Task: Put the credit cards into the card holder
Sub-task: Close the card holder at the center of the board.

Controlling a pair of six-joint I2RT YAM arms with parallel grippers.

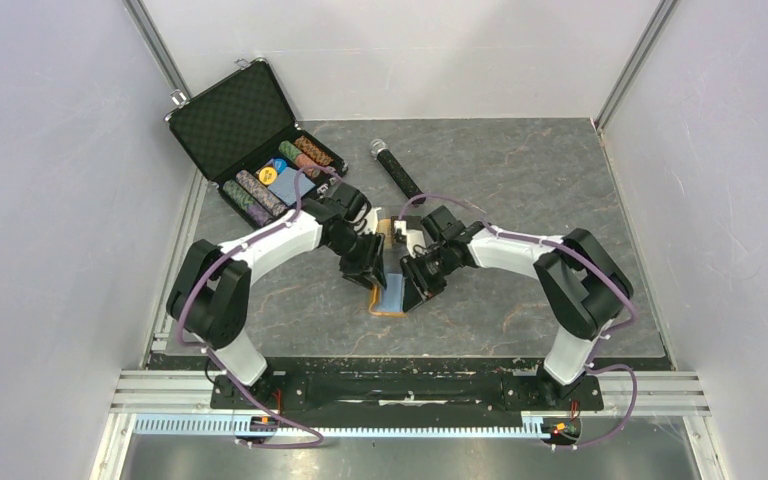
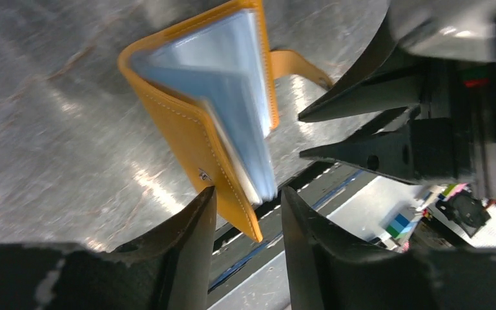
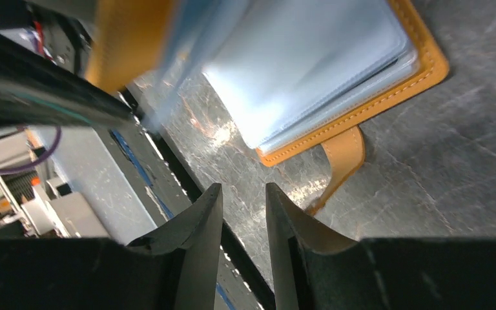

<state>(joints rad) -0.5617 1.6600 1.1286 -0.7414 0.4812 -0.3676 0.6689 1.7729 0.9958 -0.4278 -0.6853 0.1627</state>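
Grey marbled tabletop, white walls all round. Open chip case (image 1: 235,120) at far left and a black rod-like tool (image 1: 398,170) at far centre, both well apart from the work.

Mid-table, between the two wrists: the card holder (image 1: 392,298), orange, half open, long axis running near to far, pale blue sleeves showing. Right half flat on the stone, snap strap (image 3: 345,152) sticking out from its edge. Left cover tilted up off the table.

Left gripper (image 2: 248,192) right at that raised cover. Jaws parted wider than the leather, cover's corner in the gap, no clamp visible.

Right gripper (image 3: 243,188) just beside the flat half, on the strap side. Jaws narrow and holding nothing, bare stone between the fingers.

Credit cards (image 1: 392,232): none in sight. No card in either jaw.

Looks unloaded so far. Sleeves facing up toward the right arm. Probably calls for the left cover held up, against folding back over the sleeves, and a card fed in by the right arm. Which edge the sleeve mouths face: cannot tell. Likely snag: a thin card flat on stone, hard to pinch.
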